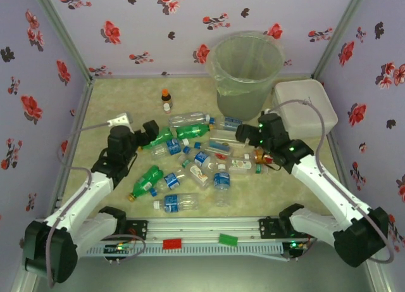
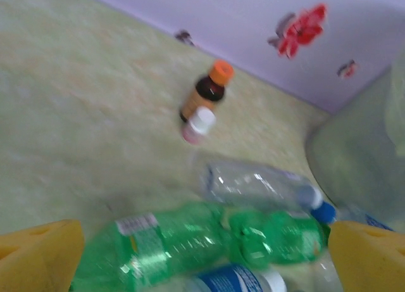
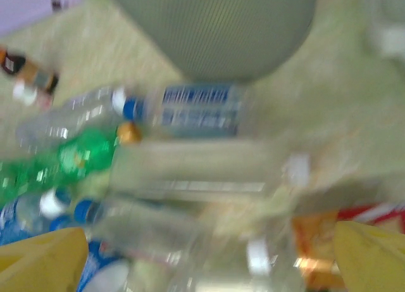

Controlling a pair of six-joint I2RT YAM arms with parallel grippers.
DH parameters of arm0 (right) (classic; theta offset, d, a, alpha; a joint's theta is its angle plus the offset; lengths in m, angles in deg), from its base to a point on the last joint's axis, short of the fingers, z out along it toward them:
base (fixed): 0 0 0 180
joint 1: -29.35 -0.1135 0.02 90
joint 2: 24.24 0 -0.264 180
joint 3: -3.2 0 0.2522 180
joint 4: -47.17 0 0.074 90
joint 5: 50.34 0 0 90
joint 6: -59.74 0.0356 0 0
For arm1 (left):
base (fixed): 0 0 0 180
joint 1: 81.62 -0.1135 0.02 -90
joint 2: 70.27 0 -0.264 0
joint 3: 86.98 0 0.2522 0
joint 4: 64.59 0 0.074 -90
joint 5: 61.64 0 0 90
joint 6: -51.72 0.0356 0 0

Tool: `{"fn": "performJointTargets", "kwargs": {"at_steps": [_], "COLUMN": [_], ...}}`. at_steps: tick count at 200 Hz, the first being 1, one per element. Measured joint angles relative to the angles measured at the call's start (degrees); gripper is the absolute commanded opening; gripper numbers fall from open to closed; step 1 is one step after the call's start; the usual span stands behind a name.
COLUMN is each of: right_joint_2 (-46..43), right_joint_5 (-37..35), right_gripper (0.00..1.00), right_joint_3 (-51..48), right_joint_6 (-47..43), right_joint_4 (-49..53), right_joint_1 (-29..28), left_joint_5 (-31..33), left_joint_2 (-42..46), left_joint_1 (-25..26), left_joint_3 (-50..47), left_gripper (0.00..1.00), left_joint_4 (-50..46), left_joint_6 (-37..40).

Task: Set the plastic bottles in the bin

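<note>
The small clear and green plastic bottles (image 1: 190, 131) lie heaped at the middle of the pale table (image 1: 114, 102), the round translucent grey-green bin (image 1: 242, 97) stands at its far edge right of centre, and the 2 grippers hang with jaws wide apart, the left gripper (image 2: 204, 257) over the heap's left side, the right gripper (image 3: 207, 257) over its right.

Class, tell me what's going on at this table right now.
Two robot arms are set to move plastic bottles into the bin. The left gripper and right gripper both hover open at the edges of the pile, holding nothing. The bottles lie scattered on the table in front of the bin.
</note>
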Motion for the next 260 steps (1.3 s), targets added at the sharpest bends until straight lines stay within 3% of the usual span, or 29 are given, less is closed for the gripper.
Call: {"fn": "performJointTargets", "kwargs": {"at_steps": [57, 101, 134, 215, 260], "right_joint_2": [4.55, 12.02, 17.51, 23.82, 25.46], "right_joint_5": [1.05, -2.03, -4.5, -5.77, -6.4], "right_gripper": [0.97, 0.94, 0.91, 0.75, 0.58], "right_joint_3": [-0.17, -1.73, -3.28, -5.7, -5.86], "right_joint_6": [14.12, 22.45, 26.49, 29.38, 29.77], "right_joint_4": [7.76, 7.41, 7.15, 1.44, 0.61], "right_joint_1": [-21.22, -31.04, -33.79, -34.07, -34.1], "left_joint_5": [-0.5, -0.5, -0.48, -0.24, -0.17], "left_joint_2": [-4.48, -5.4, -3.91, -0.83, -0.17], "left_joint_1": [1.95, 1.95, 1.95, 1.95, 1.95], "left_joint_3": [-0.28, -0.28, -1.53, -2.97, -3.37], "left_gripper": [1.0, 1.0, 1.0, 1.0, 1.0], "left_joint_4": [2.36, 3.17, 3.43, 2.27, 2.1], "left_joint_6": [-2.73, -2.73, -2.91, -2.93, -2.93]}}
